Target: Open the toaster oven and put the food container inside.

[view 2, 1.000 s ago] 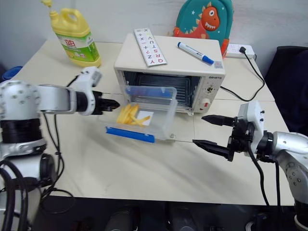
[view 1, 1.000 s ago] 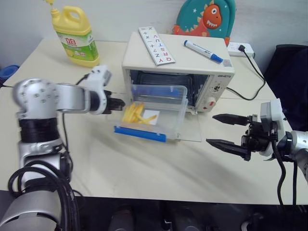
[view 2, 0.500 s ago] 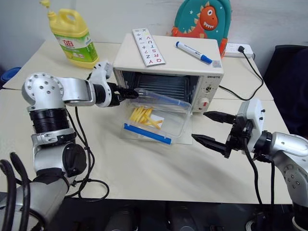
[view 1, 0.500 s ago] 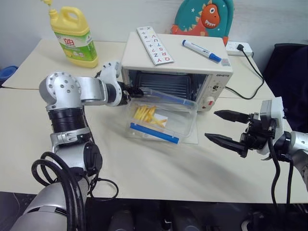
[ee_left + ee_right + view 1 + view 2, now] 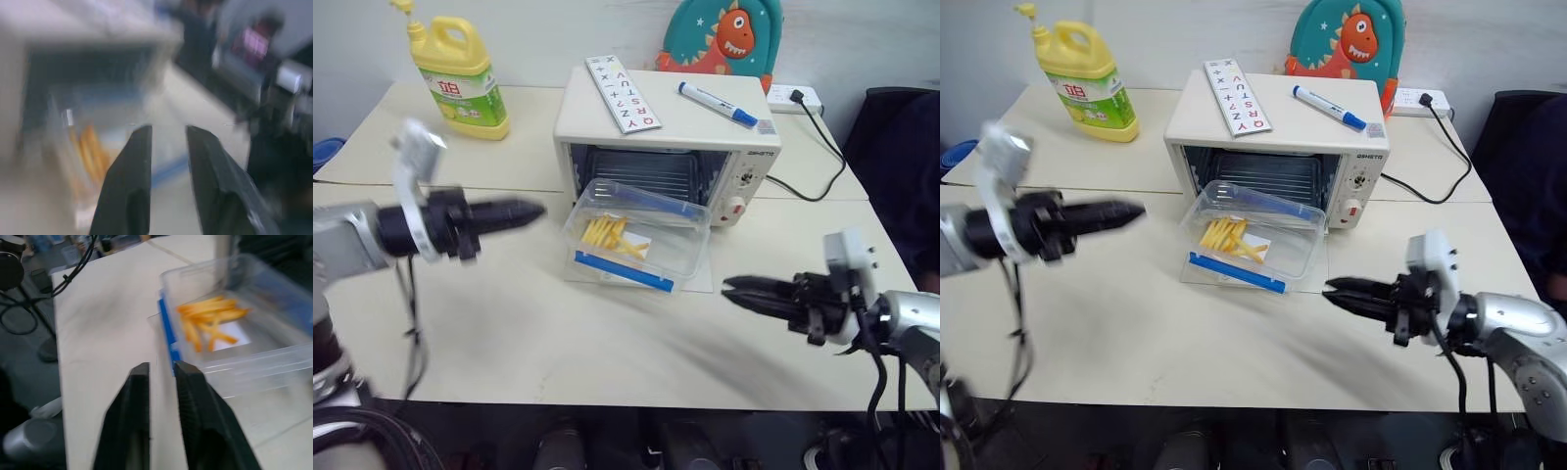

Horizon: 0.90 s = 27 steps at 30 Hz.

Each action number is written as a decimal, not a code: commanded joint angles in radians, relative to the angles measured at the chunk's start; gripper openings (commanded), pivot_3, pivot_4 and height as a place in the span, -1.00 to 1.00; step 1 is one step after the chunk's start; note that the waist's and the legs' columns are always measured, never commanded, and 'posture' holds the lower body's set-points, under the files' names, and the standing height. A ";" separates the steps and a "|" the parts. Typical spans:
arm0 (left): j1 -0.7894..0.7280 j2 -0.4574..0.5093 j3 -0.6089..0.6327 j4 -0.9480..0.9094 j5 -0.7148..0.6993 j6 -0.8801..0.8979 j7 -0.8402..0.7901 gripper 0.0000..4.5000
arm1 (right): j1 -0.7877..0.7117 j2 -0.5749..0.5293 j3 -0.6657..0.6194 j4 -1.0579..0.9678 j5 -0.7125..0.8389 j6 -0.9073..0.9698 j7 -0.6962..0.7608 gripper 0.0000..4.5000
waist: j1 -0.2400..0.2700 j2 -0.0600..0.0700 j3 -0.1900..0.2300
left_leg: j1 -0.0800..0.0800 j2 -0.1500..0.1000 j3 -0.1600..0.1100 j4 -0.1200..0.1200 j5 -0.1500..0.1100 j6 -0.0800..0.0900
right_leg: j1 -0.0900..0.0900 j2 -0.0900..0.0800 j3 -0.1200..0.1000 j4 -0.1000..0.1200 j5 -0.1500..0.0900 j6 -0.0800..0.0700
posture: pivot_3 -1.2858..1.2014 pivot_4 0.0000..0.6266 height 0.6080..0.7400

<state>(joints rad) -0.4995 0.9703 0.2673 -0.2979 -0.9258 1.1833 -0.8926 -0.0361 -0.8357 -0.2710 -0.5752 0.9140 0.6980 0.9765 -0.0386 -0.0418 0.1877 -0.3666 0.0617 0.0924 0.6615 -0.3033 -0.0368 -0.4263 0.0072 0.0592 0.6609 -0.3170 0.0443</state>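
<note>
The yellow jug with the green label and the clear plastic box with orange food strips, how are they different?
The yellow jug with the green label stands tall and upright; the clear plastic box with orange food strips lies low and flat. You can't see through the jug, but the box shows its food. The jug stands far off to the left of the cream-white toaster oven; the box sits on the oven's open glass door. Neither is held.
</note>
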 commanded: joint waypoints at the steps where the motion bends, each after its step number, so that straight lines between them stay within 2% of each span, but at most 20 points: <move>1: 0.004 0.037 -0.238 0.015 0.265 -0.287 -0.091 -0.98 | -0.012 0.059 0.125 -0.020 -0.096 -0.058 -0.036 -1.00 | 0.008 -0.001 -0.001 | 0.000 0.000 0.000 0.000 -0.001 0.001 | 0.001 0.000 0.000 -0.001 0.000 0.000 | 0.03 -0.52 1.00; 3: -0.043 -0.012 -0.322 0.049 0.344 -0.353 -0.069 -0.98 | -0.038 0.109 0.189 0.014 -0.165 -0.080 -0.091 -1.00 | 0.011 -0.001 -0.001 | -0.001 0.000 0.000 0.000 -0.002 0.005 | 0.001 0.000 0.001 -0.002 0.000 0.000 | 0.03 -0.52 1.00; 4: -0.062 -0.034 -0.340 0.061 0.361 -0.370 -0.065 -0.98 | -0.048 0.126 0.205 0.027 -0.186 -0.084 -0.110 -1.00 | 0.011 -0.001 -0.001 | -0.002 0.000 0.000 0.000 -0.006 0.011 | 0.000 0.000 0.001 -0.002 0.001 0.000 | 0.03 -0.52 1.00; 8: -0.129 -0.169 -0.378 0.101 0.377 -0.370 -0.022 -0.98 | -0.128 0.221 0.292 0.118 -0.336 -0.131 -0.230 -1.00 | 0.010 -0.001 -0.001 | -0.007 0.000 0.001 0.003 -0.007 0.015 | -0.004 0.000 0.001 -0.002 0.002 0.003 | 0.03 -0.52 1.00; 13: -0.144 -0.298 -0.397 0.090 0.390 -0.344 0.053 -0.98 | -0.233 0.329 0.294 0.211 -0.438 -0.167 -0.364 -1.00 | 0.005 -0.001 -0.001 | -0.008 0.000 0.003 0.003 -0.005 0.011 | -0.008 0.001 0.004 0.000 0.001 0.003 | 0.03 -0.52 1.00; 18: -0.172 -0.411 -0.391 0.091 0.435 -0.344 0.165 -0.98 | -0.323 0.381 0.295 0.278 -0.479 -0.180 -0.403 -1.00 | 0.007 -0.001 -0.001 | -0.007 0.000 0.002 0.004 -0.005 0.012 | -0.007 0.001 0.004 0.003 0.001 0.003 | 0.03 -0.52 1.00; 21: -0.216 -0.468 -0.364 0.187 0.497 -0.375 0.262 -0.98 | -0.360 0.404 0.301 0.319 -0.501 -0.197 -0.404 -1.00 | 0.008 -0.001 -0.001 | -0.007 0.000 0.002 0.004 -0.005 0.012 | -0.007 0.001 0.004 0.002 0.002 0.003 | 0.03 -0.52 1.00; 27: -0.309 -0.559 -0.349 0.320 0.565 -0.468 0.342 -0.98 | -0.471 0.468 0.304 0.455 -0.552 -0.252 -0.419 -1.00 | 0.006 -0.001 -0.001 | -0.007 0.000 0.003 0.004 -0.005 0.011 | -0.008 0.001 0.004 0.003 0.002 0.003 | 0.03 -0.52 1.00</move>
<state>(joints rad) -0.7719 0.4333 -0.0968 0.0283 -0.3751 0.7560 -0.5669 -0.4810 -0.3793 0.0394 -0.1308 0.3731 0.4809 0.5636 -0.0326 -0.0423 0.1868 -0.3738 0.0620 0.0953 0.6657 -0.3077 -0.0263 -0.4340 0.0083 0.0627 0.6638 -0.3154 0.0476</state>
